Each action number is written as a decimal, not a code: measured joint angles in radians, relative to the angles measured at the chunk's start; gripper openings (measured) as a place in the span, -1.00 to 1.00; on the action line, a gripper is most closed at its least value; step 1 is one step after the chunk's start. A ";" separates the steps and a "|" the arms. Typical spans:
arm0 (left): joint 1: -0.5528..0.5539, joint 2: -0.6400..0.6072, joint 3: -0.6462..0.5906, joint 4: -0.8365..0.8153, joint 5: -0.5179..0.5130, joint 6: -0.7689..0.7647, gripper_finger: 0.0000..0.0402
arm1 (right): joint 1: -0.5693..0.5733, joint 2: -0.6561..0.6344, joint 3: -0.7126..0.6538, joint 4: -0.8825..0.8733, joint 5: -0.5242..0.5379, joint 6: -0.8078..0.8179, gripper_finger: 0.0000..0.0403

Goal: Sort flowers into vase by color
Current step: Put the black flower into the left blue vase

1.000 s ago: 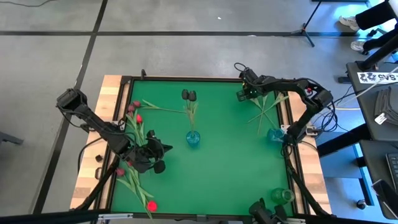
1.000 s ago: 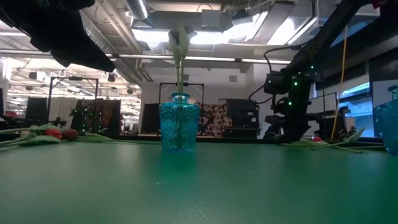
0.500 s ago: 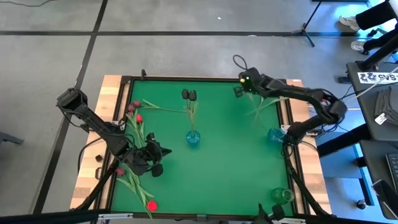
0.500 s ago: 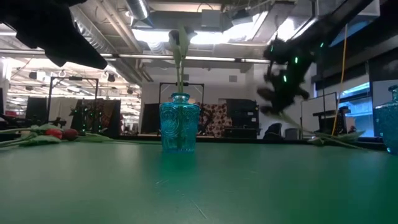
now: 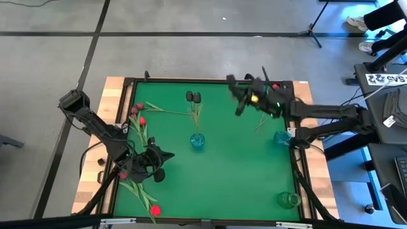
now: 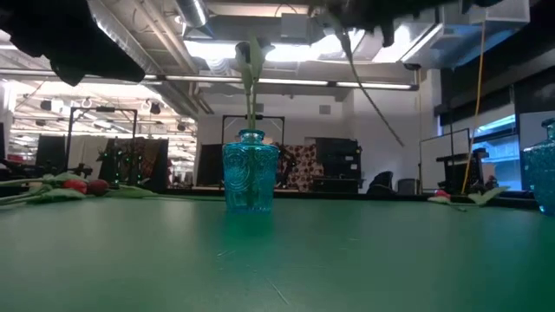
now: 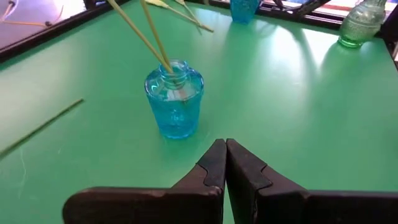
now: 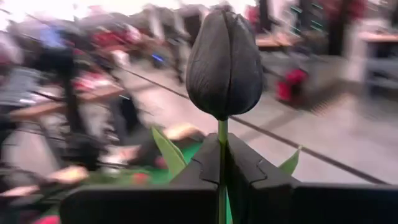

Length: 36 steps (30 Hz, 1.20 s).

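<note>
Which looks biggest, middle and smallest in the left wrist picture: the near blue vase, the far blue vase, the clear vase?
1. Near blue vase.
2. Clear vase.
3. Far blue vase. All are farther away, so true sizes stay unsure.

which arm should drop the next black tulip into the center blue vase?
Right. The right gripper has its jaws shut on a black tulip, lifted over the mat's far side. The left gripper is shut and empty, near the center blue vase.

vase (image 7: 175,98): glossy blue glass | table (image 5: 241,165): matt green | tulip (image 8: 224,59): matt black
</note>
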 joint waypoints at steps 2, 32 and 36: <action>-0.004 0.000 0.000 0.002 0.003 -0.016 -0.98 | 0.100 0.011 0.000 0.098 0.048 -0.026 -0.97; -0.016 0.000 0.000 0.045 -0.025 -0.045 -0.98 | 0.313 0.602 0.084 1.199 0.178 -0.384 -0.97; -0.017 0.000 0.000 0.043 -0.025 -0.045 -0.98 | 0.286 0.601 0.086 1.180 0.178 -0.387 -0.98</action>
